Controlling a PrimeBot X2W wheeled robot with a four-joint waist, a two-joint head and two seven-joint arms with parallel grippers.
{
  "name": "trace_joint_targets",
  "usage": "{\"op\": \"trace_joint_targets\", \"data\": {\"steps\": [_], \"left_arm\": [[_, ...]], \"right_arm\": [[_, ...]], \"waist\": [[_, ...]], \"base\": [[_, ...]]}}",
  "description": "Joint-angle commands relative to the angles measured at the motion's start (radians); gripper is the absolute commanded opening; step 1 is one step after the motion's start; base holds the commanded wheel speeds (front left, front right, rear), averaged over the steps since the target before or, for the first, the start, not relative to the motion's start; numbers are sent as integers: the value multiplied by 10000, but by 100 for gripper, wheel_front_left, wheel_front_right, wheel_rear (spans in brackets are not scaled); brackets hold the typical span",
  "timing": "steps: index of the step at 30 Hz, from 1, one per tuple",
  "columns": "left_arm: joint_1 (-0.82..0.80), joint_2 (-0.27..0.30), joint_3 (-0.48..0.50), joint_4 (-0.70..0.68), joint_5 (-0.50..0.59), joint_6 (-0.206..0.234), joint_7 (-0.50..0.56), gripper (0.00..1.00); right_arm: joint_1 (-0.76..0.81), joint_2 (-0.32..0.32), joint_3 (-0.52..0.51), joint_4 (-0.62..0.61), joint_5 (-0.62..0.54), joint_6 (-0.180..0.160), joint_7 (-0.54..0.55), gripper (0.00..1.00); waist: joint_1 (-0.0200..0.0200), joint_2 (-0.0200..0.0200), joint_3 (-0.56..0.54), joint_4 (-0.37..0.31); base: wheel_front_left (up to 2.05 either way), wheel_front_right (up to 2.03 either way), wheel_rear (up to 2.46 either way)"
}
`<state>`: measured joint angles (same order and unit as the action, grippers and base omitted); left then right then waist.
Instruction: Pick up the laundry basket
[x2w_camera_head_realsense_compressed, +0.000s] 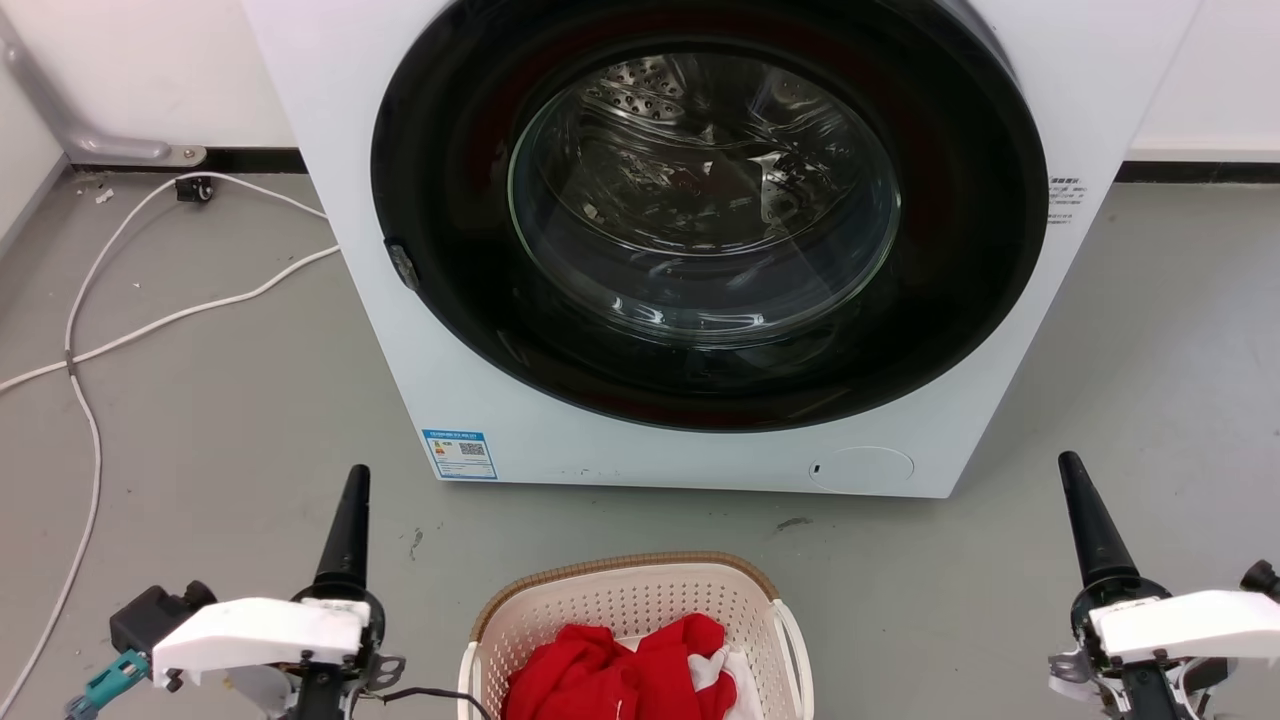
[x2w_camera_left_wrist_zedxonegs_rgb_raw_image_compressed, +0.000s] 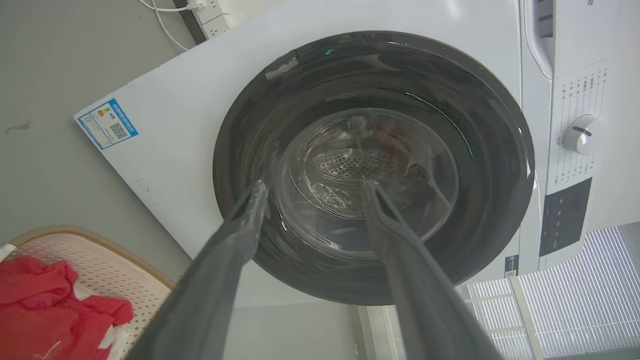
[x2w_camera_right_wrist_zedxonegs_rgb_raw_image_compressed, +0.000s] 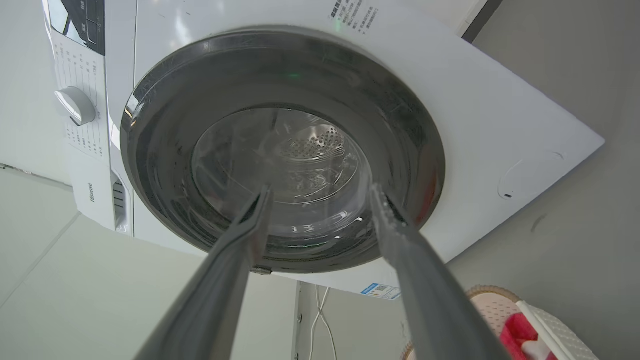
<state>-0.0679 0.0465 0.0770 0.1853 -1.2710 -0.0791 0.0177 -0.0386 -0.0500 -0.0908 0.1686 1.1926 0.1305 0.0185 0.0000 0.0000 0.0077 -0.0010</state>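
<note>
Your left gripper (x2w_camera_left_wrist_zedxonegs_rgb_raw_image_compressed: 316, 190) and right gripper (x2w_camera_right_wrist_zedxonegs_rgb_raw_image_compressed: 321, 192) both had their fingers spread apart, holding nothing. The laundry basket (x2w_camera_head_realsense_compressed: 630, 600) sat between them, touching neither, with red clothes (x2w_camera_head_realsense_compressed: 600, 670) inside and the washing machine (x2w_camera_head_realsense_compressed: 400, 380) beyond the fingertips.

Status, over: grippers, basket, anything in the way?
Left gripper, right gripper open, empty, aimed at washing machine. Laundry basket on floor between them, untouched, red clothes inside. White cable lies off left, apart from basket.

Bright even light, glare on door glass (x2w_camera_head_realsense_compressed: 705, 200)
</note>
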Motion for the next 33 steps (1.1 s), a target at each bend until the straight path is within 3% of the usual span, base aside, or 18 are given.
{"op": "trace_joint_targets", "data": {"steps": [1, 13, 33], "left_arm": [[-80, 25, -83, -270, 497, 84, -114, 100], [77, 29, -431, -618, 2567, 454, -589, 100], [321, 35, -714, -1089, 5190, 621, -1250, 100]], "right_arm": [[-83, -12, 42, -309, -581, 2, -113, 100], [208, -11, 378, -637, -3005, 2, -587, 100], [570, -10, 599, -1167, -5468, 3, -1259, 100]], "waist": [[0, 0, 2, 0], [0, 0, 1, 0], [0, 0, 17, -7]], "base": [[0, 0, 0], [0, 0, 0], [0, 0, 0]]}}
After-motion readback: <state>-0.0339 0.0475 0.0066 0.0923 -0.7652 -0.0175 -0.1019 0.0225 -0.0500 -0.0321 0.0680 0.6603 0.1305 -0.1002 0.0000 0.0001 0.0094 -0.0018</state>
